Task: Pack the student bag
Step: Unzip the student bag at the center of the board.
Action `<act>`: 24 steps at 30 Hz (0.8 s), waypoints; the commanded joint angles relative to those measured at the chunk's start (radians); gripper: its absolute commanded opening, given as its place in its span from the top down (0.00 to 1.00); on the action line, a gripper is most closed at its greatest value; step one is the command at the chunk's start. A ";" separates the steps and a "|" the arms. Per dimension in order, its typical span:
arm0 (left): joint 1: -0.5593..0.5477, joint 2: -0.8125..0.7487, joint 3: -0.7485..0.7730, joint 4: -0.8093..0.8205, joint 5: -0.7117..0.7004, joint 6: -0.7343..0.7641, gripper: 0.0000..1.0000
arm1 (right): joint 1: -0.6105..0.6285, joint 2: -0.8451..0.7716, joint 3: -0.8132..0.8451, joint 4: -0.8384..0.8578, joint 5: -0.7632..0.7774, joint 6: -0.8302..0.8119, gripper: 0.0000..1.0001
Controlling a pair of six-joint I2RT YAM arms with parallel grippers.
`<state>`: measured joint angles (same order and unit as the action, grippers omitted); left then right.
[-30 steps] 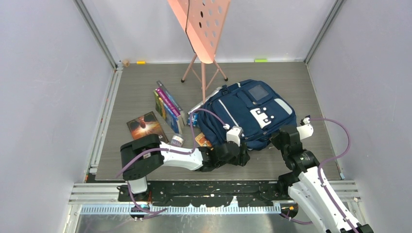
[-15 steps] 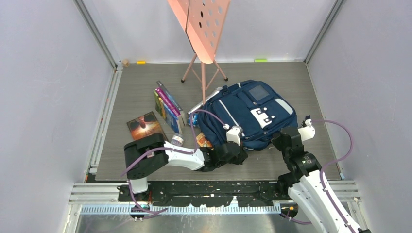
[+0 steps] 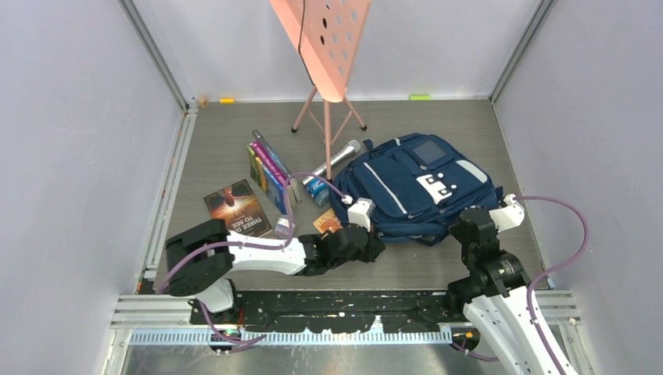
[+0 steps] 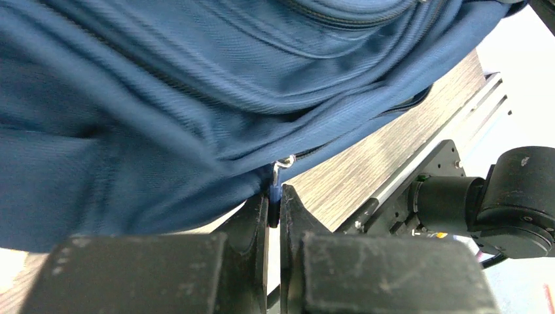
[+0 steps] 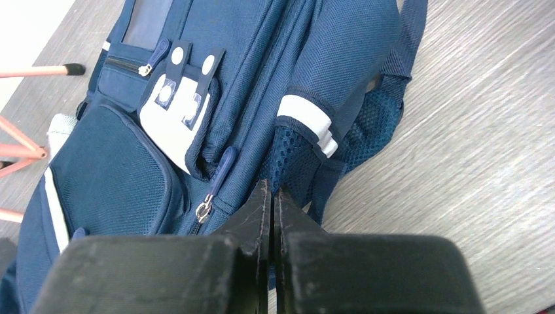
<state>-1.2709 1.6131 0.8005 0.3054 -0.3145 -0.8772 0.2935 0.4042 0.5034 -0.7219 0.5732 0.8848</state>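
While the left claw [image 4: 274, 204] clamps a zipper pull [image 4: 275, 191] on the student bag [image 3: 414, 183], right claw [image 5: 272, 193] pressed together, packing seems unstarted; books [image 3: 270, 173] lie at nine o'clock.

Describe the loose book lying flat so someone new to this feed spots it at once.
Find the navy student bag right of centre on the table; to its left a leaning row of books shows its spines. Just left of that row, nearer the arms, lies the flat book: the only one lying cover-up, dark with an orange-red glow.
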 commanded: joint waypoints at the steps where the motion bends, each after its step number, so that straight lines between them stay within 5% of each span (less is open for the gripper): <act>1: 0.058 -0.097 -0.015 -0.171 0.021 0.077 1.00 | -0.008 -0.024 0.073 -0.014 0.232 -0.037 1.00; 12: 0.177 -0.200 0.021 -0.395 0.110 0.251 1.00 | -0.008 -0.062 0.116 -0.074 0.342 -0.068 1.00; 17: 0.182 -0.166 0.096 -0.411 0.266 0.373 1.00 | -0.008 -0.089 0.124 -0.052 0.274 -0.119 0.99; 18: 0.183 -0.161 0.119 -0.438 0.288 0.396 1.00 | -0.008 -0.090 0.128 -0.043 0.243 -0.132 0.91; 21: 0.185 -0.139 0.210 -0.561 0.358 0.449 1.00 | -0.009 -0.093 0.151 -0.025 0.181 -0.205 0.36; 24: 0.186 -0.120 0.283 -0.668 0.426 0.468 1.00 | -0.008 -0.060 0.193 -0.014 0.106 -0.246 0.14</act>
<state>-1.0904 1.4864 0.9764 -0.2218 -0.0013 -0.4885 0.2882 0.3206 0.6098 -0.8120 0.7227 0.7288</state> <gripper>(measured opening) 0.042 0.773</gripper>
